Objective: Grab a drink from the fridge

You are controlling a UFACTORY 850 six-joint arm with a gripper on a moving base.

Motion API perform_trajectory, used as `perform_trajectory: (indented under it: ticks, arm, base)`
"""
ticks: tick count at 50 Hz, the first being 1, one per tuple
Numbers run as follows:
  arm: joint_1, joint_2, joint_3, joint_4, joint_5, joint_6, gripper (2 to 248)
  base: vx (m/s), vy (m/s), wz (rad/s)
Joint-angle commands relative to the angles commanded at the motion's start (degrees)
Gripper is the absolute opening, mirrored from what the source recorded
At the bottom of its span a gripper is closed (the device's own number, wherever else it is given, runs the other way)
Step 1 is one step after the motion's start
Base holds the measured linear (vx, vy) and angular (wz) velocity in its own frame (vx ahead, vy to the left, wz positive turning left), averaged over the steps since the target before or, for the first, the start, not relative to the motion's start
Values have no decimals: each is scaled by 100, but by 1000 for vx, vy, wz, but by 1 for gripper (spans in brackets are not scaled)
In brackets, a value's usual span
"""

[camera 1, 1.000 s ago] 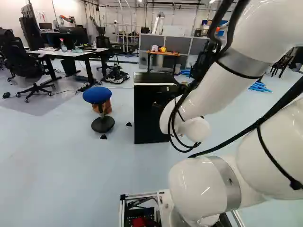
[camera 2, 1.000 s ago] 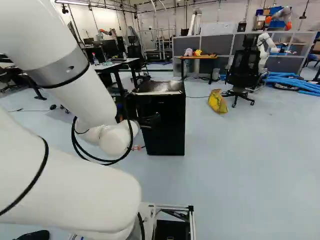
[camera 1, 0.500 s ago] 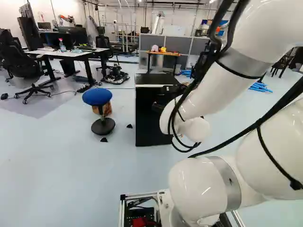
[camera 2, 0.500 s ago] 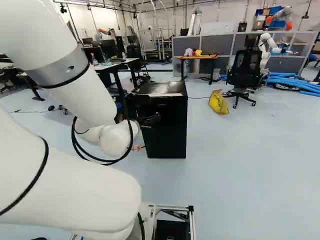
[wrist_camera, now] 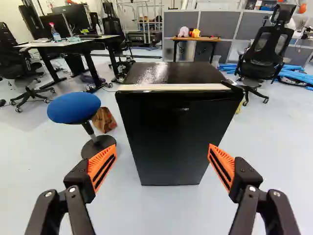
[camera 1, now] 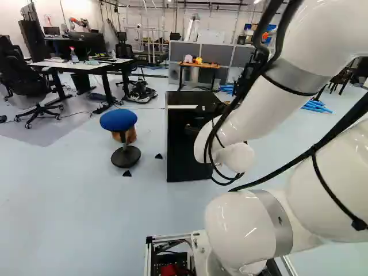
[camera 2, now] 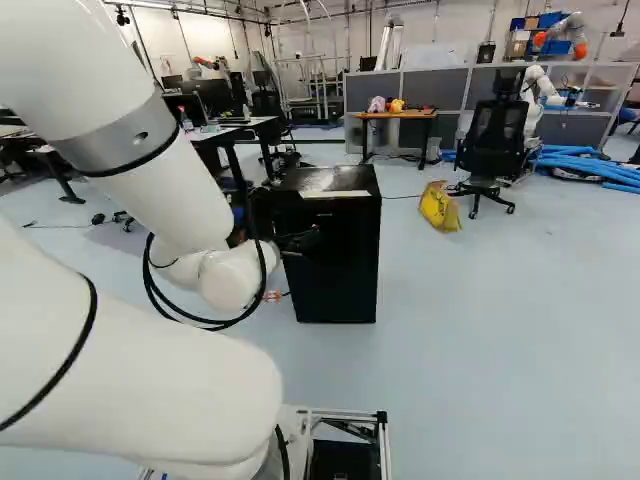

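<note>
wrist view: the step in hand looks like the approach to the black mini fridge [camera 2: 345, 255], whose door [wrist_camera: 171, 137] is shut; the gripper [wrist_camera: 162, 148] is open, its orange pads [wrist_camera: 103, 166] well parted with nothing held, and the fridge stands ahead of them; no drink shows, so it is presumably behind that door; the next move calls for getting closer and working one finger into the door's free edge, though i can't tell which side that is; pushing square on the front could shove the fridge instead. it stands on a pale floor [camera 2: 500, 300], its glossy top [wrist_camera: 171, 73] bearing a pale strip [wrist_camera: 173, 87] along the front; going left to right in the left base view, there's a wheeled office chair [camera 1: 26, 80], a desk [camera 1: 89, 66] with a spray bottle [camera 1: 74, 56], then a blue-seated stool [camera 1: 118, 119] beside the fridge; past the fridge in the right base view come a wood-topped table [camera 2: 400, 114], a yellow bag [camera 2: 438, 205], a mesh-backed chair [camera 2: 493, 135] and blue tubes [camera 2: 600, 167].
</note>
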Motion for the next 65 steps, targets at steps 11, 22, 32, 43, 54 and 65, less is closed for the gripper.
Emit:
perform_trajectory:
  ticks: [11, 22, 32, 43, 54, 65]
  arm:
    - [0, 0, 0, 0, 0, 0, 247]
    - [0, 0, 0, 0, 0, 0, 247]
    - [0, 0, 0, 0, 0, 0, 247]
    - [0, 0, 0, 0, 0, 0, 247]
    - [0, 0, 0, 0, 0, 0, 247]
    - [0, 0, 0, 0, 0, 0, 247]
  base:
    - [87, 54, -13]
    - [88, 54, -14]
    - [84, 53, -15]
    - [86, 62, -22]
    - [72, 66, -14]
    - [63, 58, -8]
